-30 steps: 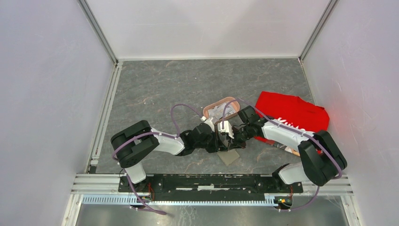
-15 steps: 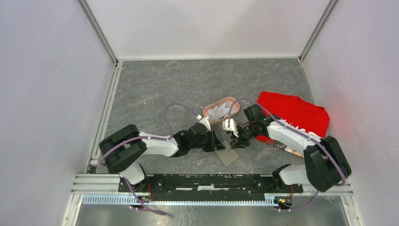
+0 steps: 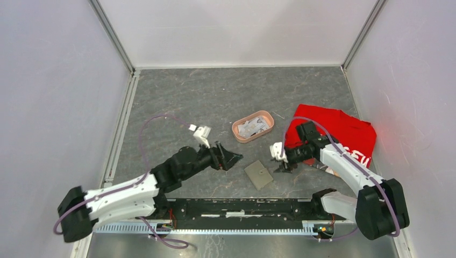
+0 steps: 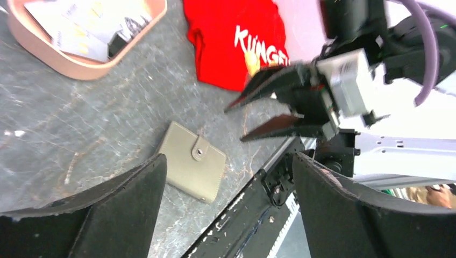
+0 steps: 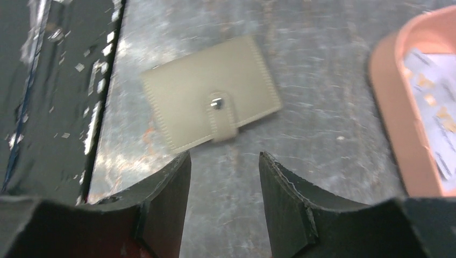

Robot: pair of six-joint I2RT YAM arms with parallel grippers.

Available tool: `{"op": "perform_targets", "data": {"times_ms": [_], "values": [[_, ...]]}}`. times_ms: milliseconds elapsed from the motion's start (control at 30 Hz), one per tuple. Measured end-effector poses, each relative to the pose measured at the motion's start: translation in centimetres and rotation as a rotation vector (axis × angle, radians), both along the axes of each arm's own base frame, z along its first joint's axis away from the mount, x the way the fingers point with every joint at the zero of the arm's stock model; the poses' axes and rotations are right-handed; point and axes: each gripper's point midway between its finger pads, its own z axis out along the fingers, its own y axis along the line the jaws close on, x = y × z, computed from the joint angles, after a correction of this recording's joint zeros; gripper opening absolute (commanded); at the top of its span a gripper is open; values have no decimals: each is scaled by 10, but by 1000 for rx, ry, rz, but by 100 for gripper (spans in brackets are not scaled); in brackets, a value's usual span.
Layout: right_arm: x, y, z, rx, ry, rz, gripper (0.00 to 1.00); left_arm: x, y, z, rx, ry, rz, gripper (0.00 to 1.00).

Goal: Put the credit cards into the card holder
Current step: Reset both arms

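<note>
The card holder [image 3: 258,174] lies folded shut and flat on the table near the front rail, its stud facing up; it also shows in both wrist views [image 4: 192,167] [image 5: 209,113]. Neither gripper touches it. My left gripper [image 3: 228,159] hangs to its left with jaws wide apart and empty [image 4: 228,158]. My right gripper [image 3: 283,165] sits just right of it, open with bare table between its fingers [image 5: 225,157]. Several whitish credit cards [image 3: 251,127] [image 4: 80,27] [image 5: 435,107] lie in the pink oval tray [image 3: 267,116].
A red cloth [image 3: 336,131] with white lettering lies at the right, under the right arm. The black front rail [image 3: 242,207] runs close in front of the card holder. White walls enclose the table on three sides.
Both grippers have opened and drawn apart from the middle. The left arm swung back to the left, the right arm to the right. The card holder now lies alone on the table.
</note>
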Motion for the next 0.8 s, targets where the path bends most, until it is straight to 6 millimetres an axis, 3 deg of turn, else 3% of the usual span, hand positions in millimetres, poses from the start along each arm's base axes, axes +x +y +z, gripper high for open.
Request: {"op": "perform_targets", "data": {"times_ms": [167,233,333,400,500,633,800], "values": [[-44,-9,-18,8,-71,238,57,0,33,32,-43,-123,74,99],[-55,-10,-18,17,-107,298,53,0,40,36,-37,-146,89,99],[-64,-4,-13,31,-171,379,39,1,46,36,-20,-157,100,99],[-73,3,-13,36,-188,448,24,0,47,32,-4,-150,99,98],[-89,6,-21,21,-163,526,8,0,46,28,7,-143,94,98],[-105,1,-37,-28,-108,599,3,1,44,23,22,-135,92,98],[-101,3,-54,-111,-73,562,0,2,44,20,31,-129,92,98]]}}
